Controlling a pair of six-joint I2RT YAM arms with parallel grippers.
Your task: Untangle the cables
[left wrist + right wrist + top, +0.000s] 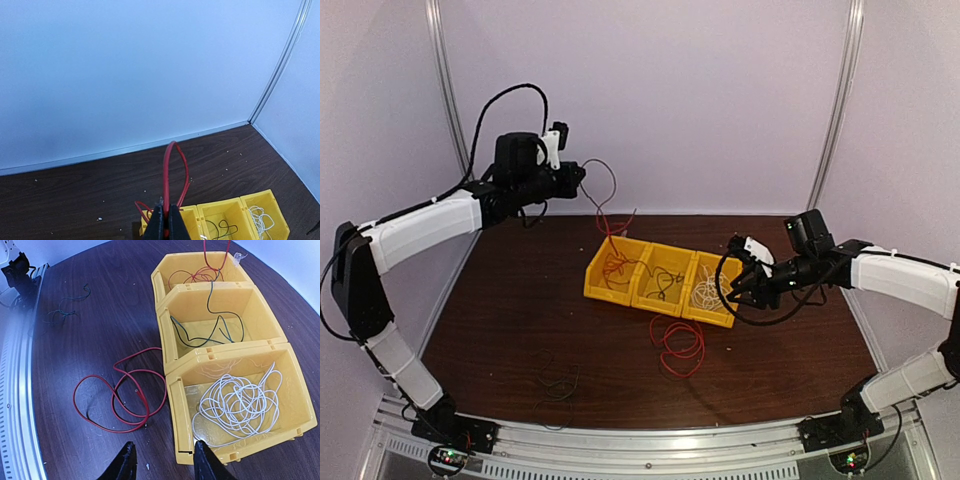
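Three yellow bins (167, 340). Left end effector (165, 220) clamped on red cable (166, 170); right end effector (162, 460) apart; second red cable (120, 400) on surface (115, 315).

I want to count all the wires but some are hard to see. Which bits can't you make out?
- Top view: the dark cable on the table is too thin and dim to trace.
- Left wrist view: the bottom edge cuts off the bins; the shut left jaws hide the red cable's pinched part.
- Right wrist view: the red cable runs off the top edge.
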